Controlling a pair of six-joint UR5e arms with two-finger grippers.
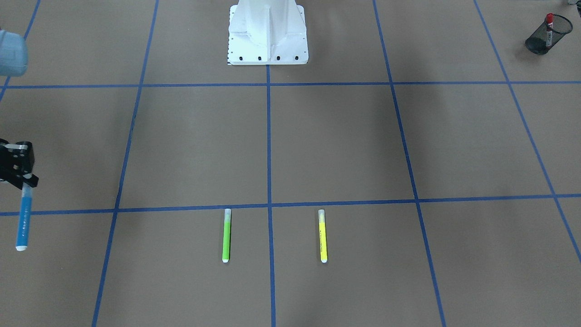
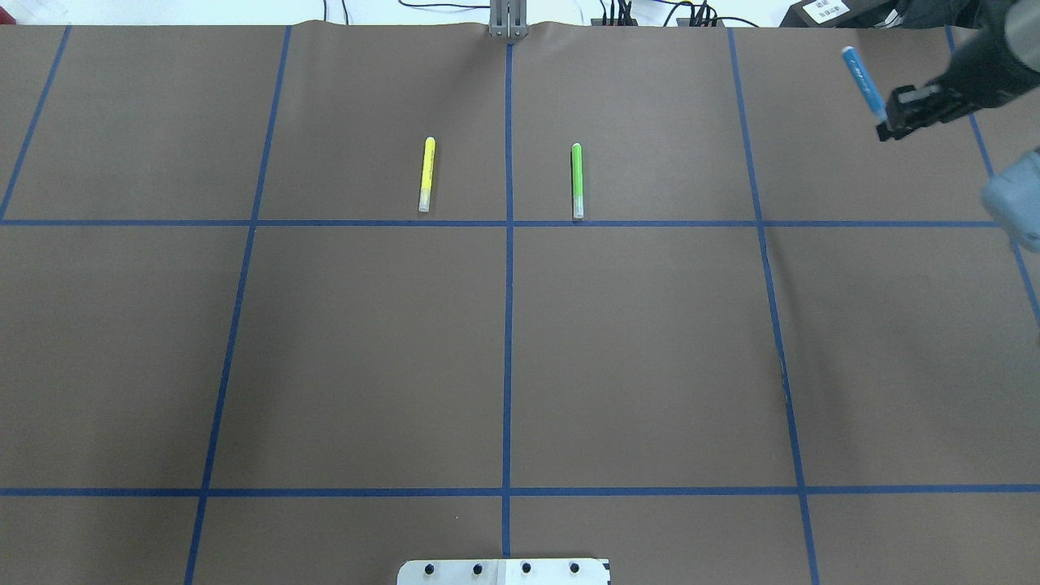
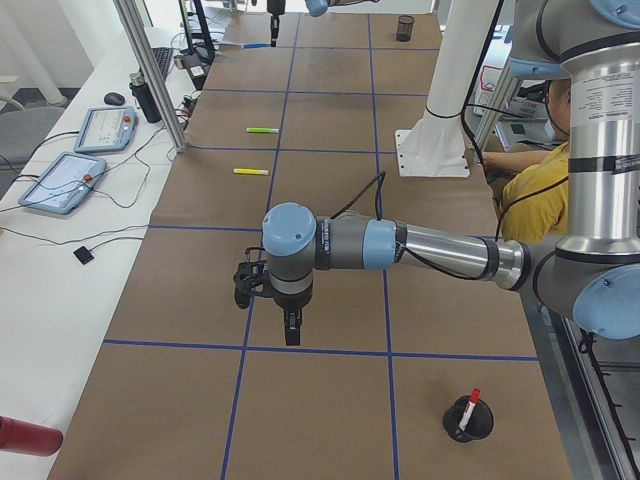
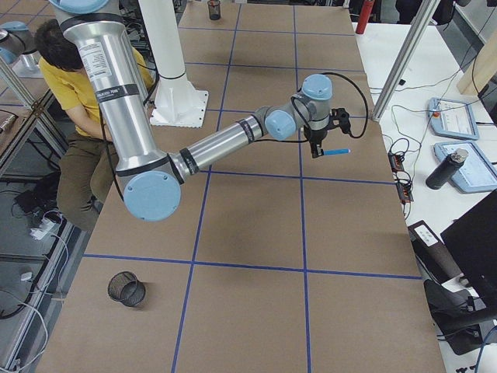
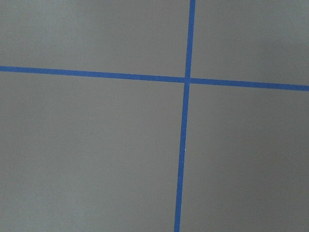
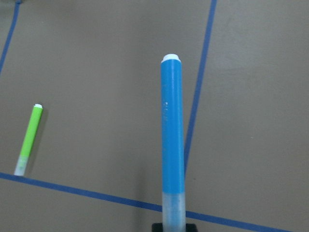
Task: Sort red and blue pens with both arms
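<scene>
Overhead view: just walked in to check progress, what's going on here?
The right gripper holds the slim blue highlighter by its cap end, above the table. The white marker with red cap stands in the black mesh cup. The left arm hangs above the table. A green highlighter and a yellow highlighter lie untouched.

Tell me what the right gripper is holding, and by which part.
The right gripper holds the blue highlighter by its translucent grey cap end; the blue barrel sticks out free.

Between the near white pedestal base [image 2: 504, 572] and the far yellow highlighter [image 2: 426, 174] and green highlighter [image 2: 577, 180], the table [image 2: 366, 349] gives wide passing room.
</scene>
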